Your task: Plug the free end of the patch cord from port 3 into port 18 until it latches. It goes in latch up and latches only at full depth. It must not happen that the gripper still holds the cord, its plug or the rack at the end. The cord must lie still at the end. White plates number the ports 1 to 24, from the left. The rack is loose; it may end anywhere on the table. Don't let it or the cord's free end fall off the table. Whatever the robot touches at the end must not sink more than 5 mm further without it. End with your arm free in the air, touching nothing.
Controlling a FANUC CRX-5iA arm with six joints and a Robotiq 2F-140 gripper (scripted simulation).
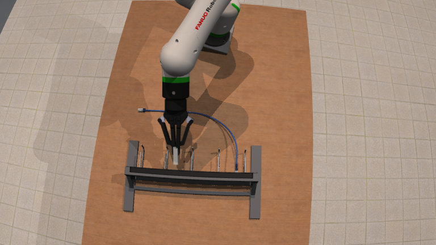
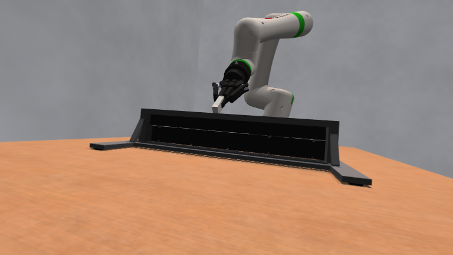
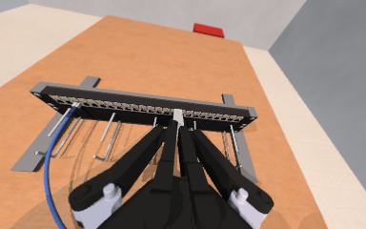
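The blue patch cord (image 1: 225, 124) (image 3: 47, 164) runs in an arc from the rack's port row, where one plug (image 1: 236, 167) (image 3: 74, 107) sits near the left end in the wrist view. Its free plug (image 1: 140, 110) lies at the cord's other end, left of the gripper in the top view; its latch side cannot be made out. My gripper (image 1: 175, 156) (image 2: 217, 104) (image 3: 176, 114) is shut, its pale fingertips together with no cord between them. They are in front of the rack (image 1: 192, 175) (image 2: 240, 117) (image 3: 143, 98), right of its middle in the wrist view. Port numbers are unreadable.
Several metal wire hooks (image 1: 218, 160) (image 3: 109, 126) stick out from the rack's port side, some either side of the fingertips. The rack's feet (image 1: 255, 203) (image 2: 354, 173) rest on the wooden table (image 1: 283, 101). A red block (image 3: 208, 31) is at the far edge in the wrist view.
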